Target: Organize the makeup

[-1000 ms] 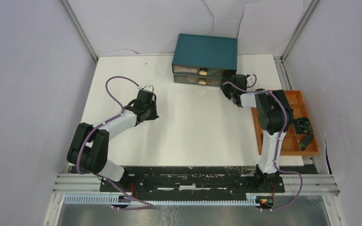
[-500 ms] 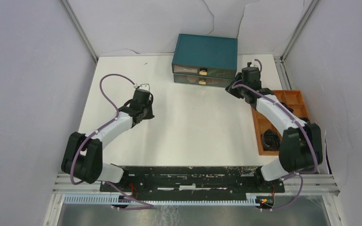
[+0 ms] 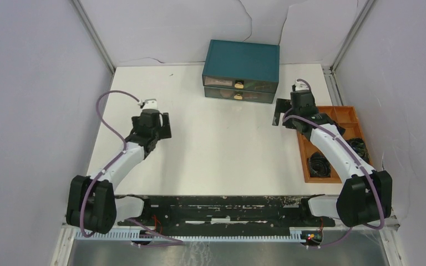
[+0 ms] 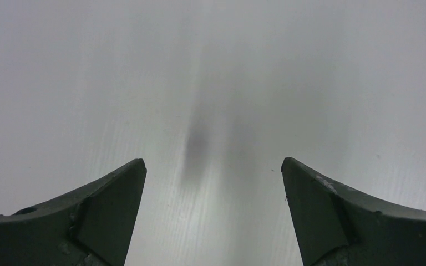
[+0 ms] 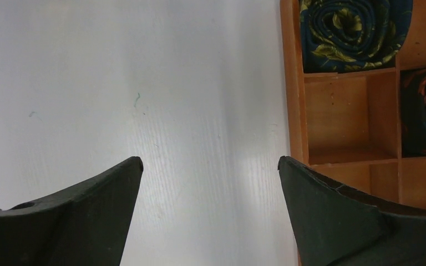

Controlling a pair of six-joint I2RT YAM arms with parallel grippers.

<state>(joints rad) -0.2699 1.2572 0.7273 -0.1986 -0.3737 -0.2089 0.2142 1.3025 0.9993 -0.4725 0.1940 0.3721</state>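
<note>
No makeup shows in any view. My left gripper (image 3: 151, 128) hangs over the bare white table on the left, its jaws wide open; in the left wrist view (image 4: 213, 164) only white surface lies between the dark fingers (image 4: 111, 199). My right gripper (image 3: 289, 115) is at the back right, just in front of the teal drawer box (image 3: 242, 61). It is open too, with bare table between its fingers (image 5: 209, 159) and its right finger (image 5: 333, 210) over the edge of the orange tray (image 5: 292, 83).
The teal box has two shut drawers with gold knobs (image 3: 239, 85). The orange wooden tray (image 3: 304, 155) along the right edge has compartments holding dark rolled items (image 3: 319, 165), one of them blue fabric with yellow flowers (image 5: 355, 27). White walls enclose the table.
Both grippers went from shut to wide open. The left gripper moved left. The right arm unfolded and its gripper shifted right, toward the tray.
</note>
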